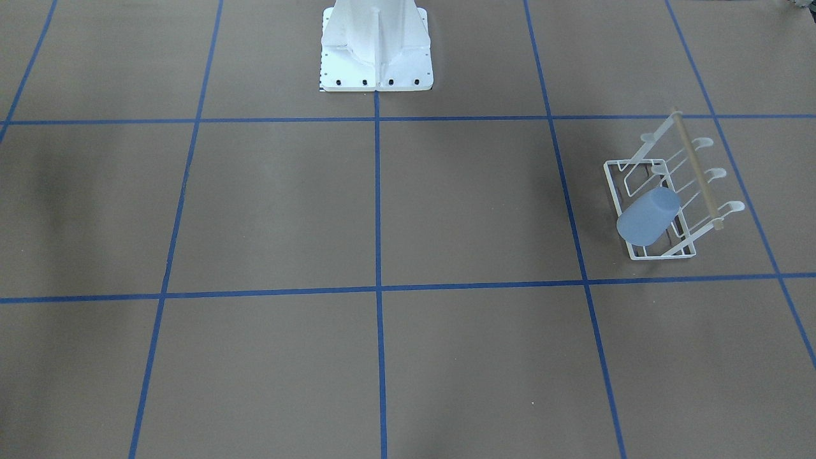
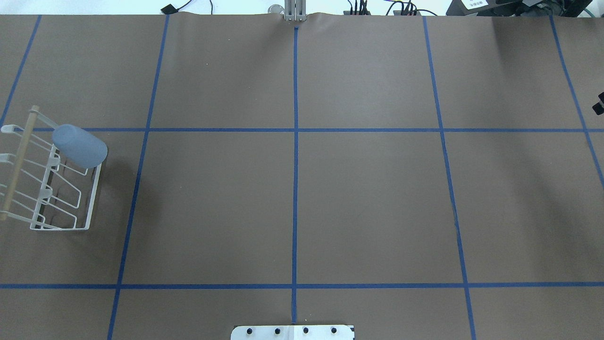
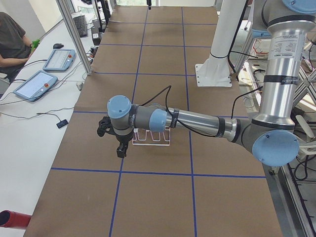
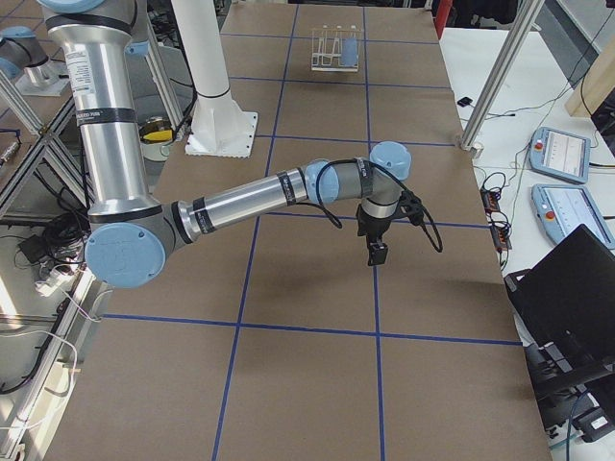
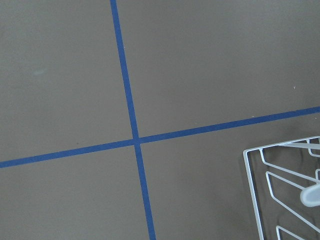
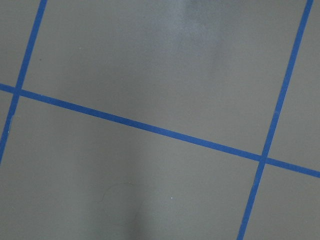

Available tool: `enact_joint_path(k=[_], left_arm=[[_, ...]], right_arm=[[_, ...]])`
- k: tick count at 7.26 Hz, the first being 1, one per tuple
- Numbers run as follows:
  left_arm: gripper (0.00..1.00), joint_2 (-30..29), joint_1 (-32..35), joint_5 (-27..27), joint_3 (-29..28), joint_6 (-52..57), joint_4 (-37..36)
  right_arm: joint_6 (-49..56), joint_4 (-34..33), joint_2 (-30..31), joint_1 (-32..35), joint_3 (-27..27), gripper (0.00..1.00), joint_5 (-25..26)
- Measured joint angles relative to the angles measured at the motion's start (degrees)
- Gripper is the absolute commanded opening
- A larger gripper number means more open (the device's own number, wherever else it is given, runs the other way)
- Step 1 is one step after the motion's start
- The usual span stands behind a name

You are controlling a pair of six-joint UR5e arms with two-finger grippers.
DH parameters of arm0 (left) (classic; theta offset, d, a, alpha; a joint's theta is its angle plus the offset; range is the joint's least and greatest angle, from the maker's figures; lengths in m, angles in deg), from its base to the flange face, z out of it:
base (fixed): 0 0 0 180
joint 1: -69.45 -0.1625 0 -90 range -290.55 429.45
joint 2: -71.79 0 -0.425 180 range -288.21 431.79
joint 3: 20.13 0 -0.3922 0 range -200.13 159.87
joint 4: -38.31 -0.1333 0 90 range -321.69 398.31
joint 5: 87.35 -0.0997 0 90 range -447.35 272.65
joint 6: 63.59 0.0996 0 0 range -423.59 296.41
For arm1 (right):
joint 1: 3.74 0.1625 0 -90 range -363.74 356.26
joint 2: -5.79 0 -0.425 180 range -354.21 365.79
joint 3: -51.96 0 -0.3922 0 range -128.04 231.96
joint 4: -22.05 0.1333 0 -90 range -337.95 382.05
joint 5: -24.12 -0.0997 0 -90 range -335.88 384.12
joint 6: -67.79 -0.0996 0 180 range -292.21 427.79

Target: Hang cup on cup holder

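The light blue cup (image 1: 647,217) sits upside down and tilted on a slanted wire loop of the white cup holder (image 1: 698,172). In the overhead view the cup (image 2: 79,146) is at the far end of the cup holder (image 2: 94,193), at the table's left edge. My left gripper (image 3: 120,148) hangs over the table just beside the cup holder (image 3: 150,139), apart from it; I cannot tell if it is open. My right gripper (image 4: 377,253) hovers over bare table far from the cup (image 4: 350,48); I cannot tell its state. The left wrist view shows only a corner of the cup holder (image 5: 280,190).
The robot's white base (image 1: 376,51) stands at the table's robot-side edge. Blue tape lines (image 2: 295,156) divide the brown table. Tablets (image 3: 37,84) and a seated operator (image 3: 12,42) are beyond the far table edge.
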Motion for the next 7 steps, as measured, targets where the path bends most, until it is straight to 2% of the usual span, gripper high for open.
enact_joint_path(k=[4,7], left_arm=[[0.99,0.5,0.0,2.6,0.3,0.0,-0.3],[0.99,1.0,0.1,2.7,1.4,0.0,-0.1]], right_arm=[[0.3,0.2,2.0,1.5,-1.9,1.0,0.2],[0.4,0.4,4.0,3.3,-2.4,1.0,-0.4]])
